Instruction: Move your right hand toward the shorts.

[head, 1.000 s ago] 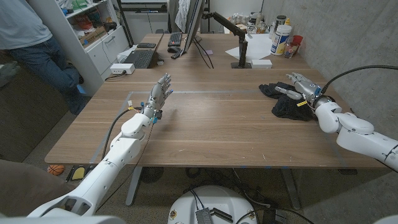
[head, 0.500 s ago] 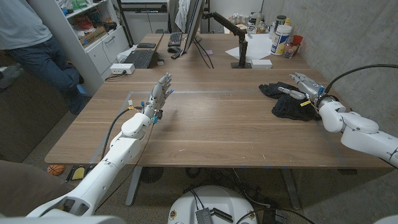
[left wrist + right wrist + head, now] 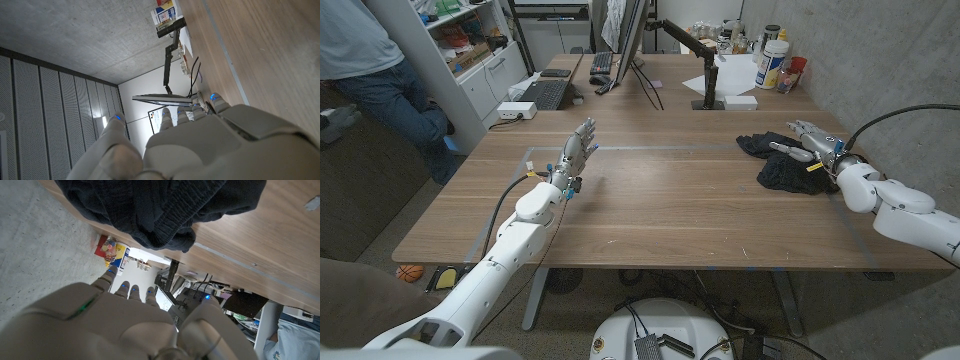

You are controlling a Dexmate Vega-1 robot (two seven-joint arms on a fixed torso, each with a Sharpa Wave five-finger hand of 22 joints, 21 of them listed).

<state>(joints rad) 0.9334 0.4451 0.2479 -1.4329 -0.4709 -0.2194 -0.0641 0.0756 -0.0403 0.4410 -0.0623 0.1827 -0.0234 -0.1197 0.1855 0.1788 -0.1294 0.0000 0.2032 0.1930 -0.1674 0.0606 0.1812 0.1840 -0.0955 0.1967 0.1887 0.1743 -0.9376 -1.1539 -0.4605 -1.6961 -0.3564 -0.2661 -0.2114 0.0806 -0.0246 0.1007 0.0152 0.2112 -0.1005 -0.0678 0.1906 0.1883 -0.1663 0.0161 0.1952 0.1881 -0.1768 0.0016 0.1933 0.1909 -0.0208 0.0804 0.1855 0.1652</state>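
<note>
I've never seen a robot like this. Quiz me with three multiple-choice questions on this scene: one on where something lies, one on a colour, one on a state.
1. Where are the shorts?
A. by the right hand
B. by the left hand
C. on the floor

2. What colour are the shorts?
A. white
B. black
C. red

3. What is the left hand doing?
A. gripping the shorts
B. holding a cup
C. holding nothing

Answers: 1 A, the cloth lies beside that hand; 2 B, the right wrist view shows dark fabric; 3 C, its fingers are apart above bare table.
</note>
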